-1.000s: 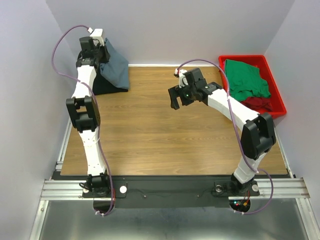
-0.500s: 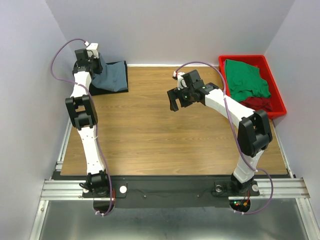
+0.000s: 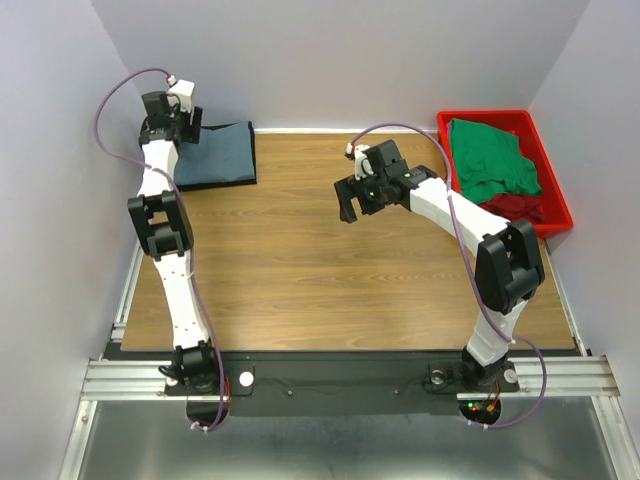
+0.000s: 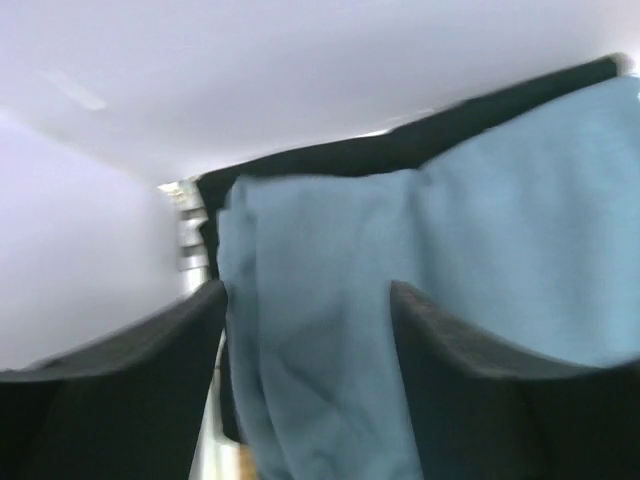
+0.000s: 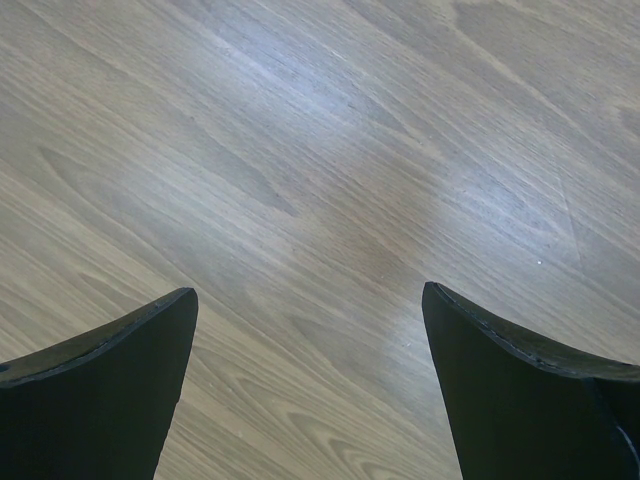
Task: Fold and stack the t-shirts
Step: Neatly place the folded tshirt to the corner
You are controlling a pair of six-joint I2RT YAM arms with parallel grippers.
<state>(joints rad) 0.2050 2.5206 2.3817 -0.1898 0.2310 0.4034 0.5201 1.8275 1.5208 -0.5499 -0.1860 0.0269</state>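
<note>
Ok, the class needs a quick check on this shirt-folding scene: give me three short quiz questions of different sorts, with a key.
1. True or false: the green t-shirt lies in the red tray.
2. What lies directly under the slate blue-grey t-shirt? A) a towel B) the black t-shirt C) a cardboard box
3. Which end effector hangs open over bare table, with nothing between its fingers?
Key: 1 true; 2 B; 3 the right end effector.
</note>
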